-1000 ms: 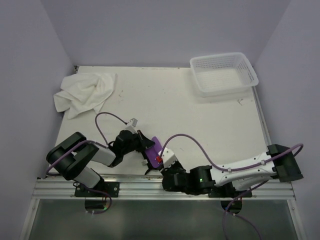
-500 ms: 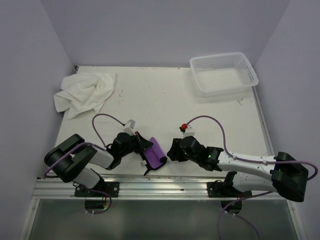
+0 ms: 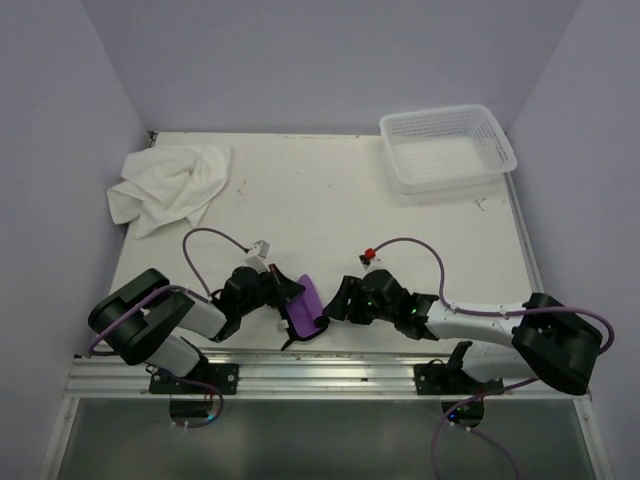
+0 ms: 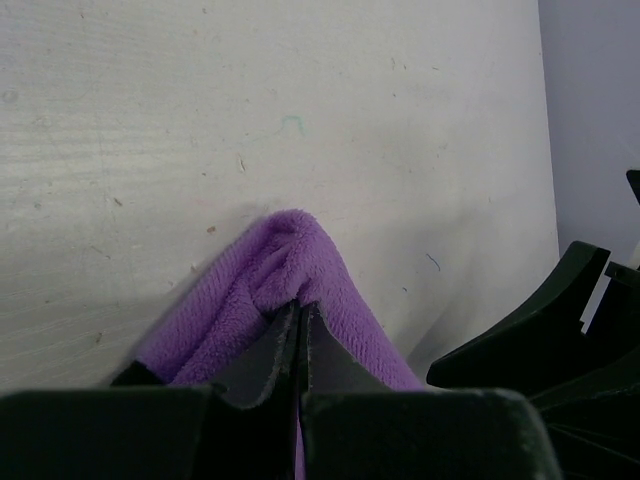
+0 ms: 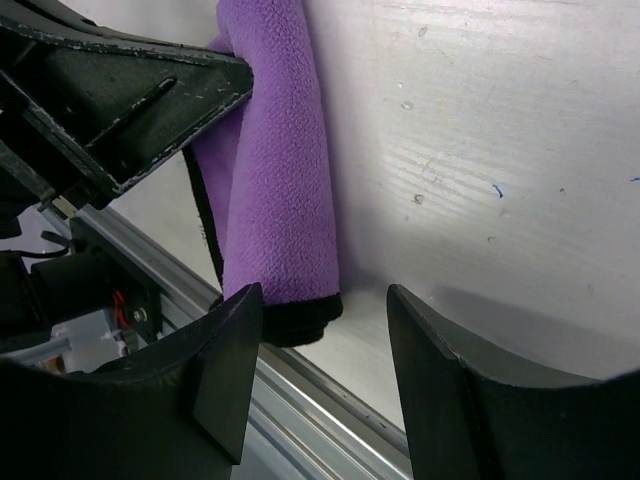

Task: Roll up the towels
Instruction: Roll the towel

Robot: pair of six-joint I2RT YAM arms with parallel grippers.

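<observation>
Small purple fleece towel (image 3: 306,308), rolled, at table's 6 o'clock. Left gripper (image 4: 301,312) pinches its end, likely to stop it unrolling. Right gripper (image 5: 322,300) spread, just short of the other end. Large crumpled white towel (image 3: 165,185) at 10 o'clock, unrolled.

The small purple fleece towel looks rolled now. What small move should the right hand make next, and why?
Probably ease the right hand forward so its open fingers straddle the dark-edged end of the rolled purple fleece towel. That end lies free just ahead of it, while the left hand is shut on the roll's far part.
</observation>
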